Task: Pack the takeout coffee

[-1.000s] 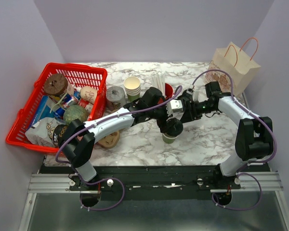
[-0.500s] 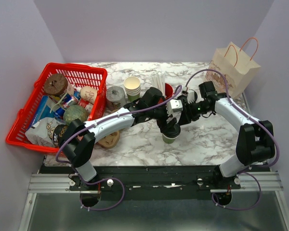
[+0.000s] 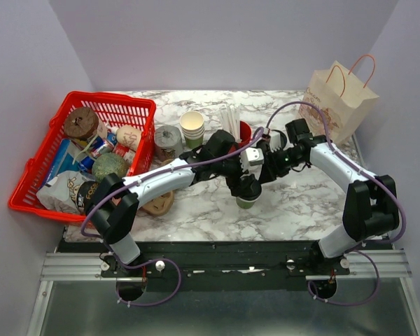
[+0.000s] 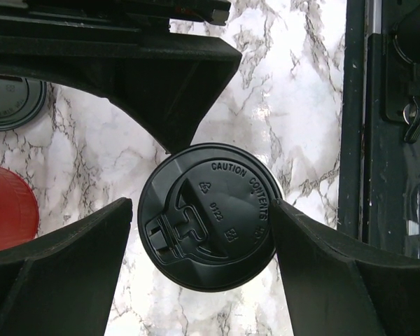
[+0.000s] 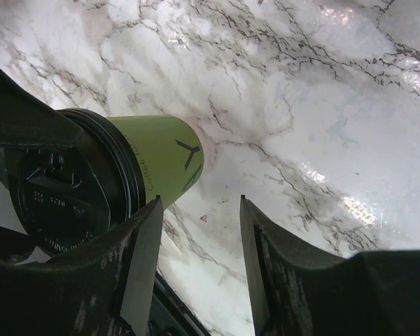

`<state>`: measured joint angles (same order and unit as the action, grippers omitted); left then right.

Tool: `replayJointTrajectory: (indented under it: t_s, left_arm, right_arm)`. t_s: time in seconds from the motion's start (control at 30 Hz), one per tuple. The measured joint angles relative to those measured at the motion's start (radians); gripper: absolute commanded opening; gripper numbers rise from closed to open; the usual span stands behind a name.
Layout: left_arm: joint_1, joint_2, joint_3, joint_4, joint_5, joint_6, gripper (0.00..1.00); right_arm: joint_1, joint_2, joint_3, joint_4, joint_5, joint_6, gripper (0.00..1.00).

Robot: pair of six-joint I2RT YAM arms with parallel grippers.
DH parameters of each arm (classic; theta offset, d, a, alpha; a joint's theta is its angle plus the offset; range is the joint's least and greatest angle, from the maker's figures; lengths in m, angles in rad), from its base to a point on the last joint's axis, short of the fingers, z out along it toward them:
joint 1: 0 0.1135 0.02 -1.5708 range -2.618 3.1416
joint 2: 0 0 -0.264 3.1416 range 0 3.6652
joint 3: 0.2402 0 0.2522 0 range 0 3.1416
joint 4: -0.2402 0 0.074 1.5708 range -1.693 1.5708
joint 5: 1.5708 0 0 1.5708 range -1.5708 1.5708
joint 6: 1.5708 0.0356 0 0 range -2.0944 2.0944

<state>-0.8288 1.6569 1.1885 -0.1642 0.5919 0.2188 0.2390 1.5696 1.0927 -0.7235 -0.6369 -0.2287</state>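
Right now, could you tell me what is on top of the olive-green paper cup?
A round black plastic lid sits on the olive-green cup, closing its whole mouth; raised lettering reads CAUTION CONTENTS. Whatever is inside the cup cannot be seen, because the lid covers it.

Place: a robot lab test cell, dressed as a café counter.
Enclosure: plain lavender walls close the left, far and right sides.
Rig: two robot arms stand bolted by an aluminium rail at the near edge, with purple cables looping over them.
Surface: a marble-patterned desk.
Props: a red basket of groceries at the far left, stacked paper cups at the far centre, a paper bag at the far right.
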Motion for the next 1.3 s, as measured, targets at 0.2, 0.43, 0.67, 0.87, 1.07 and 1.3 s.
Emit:
replayJointTrajectory:
  t_s: [0.2, 0.43, 0.67, 0.87, 1.07, 1.3]
  left_arm:
    - [0.0, -0.018, -0.007, -0.002, -0.001, 0.0, 0.87]
    - [0.0, -0.054, 0.001, -0.008, -0.001, 0.005, 0.89]
    - [0.035, -0.129, -0.015, 0.018, -0.059, -0.09, 0.9]
    - [0.094, -0.189, -0.134, 0.131, -0.084, -0.257, 0.9]
    - [0.112, -0.184, -0.213, 0.199, -0.082, -0.386, 0.91]
    - [0.137, -0.15, -0.238, 0.295, -0.055, -0.507, 0.9]
  right_arm:
    - [0.005, 0.0, 0.0, -0.003, 0.062, -0.005, 0.57]
    - [-0.021, 0.0, 0.077, -0.048, 0.136, -0.04, 0.59]
    - [-0.182, -0.249, 0.066, 0.129, 0.087, 0.008, 1.0]
    - [-0.166, -0.322, 0.027, 0.233, -0.238, 0.102, 0.99]
    - [-0.166, -0.103, -0.091, 0.161, -0.368, 0.102, 0.98]
    - [-0.163, -0.098, -0.133, 0.117, -0.444, 0.114, 0.96]
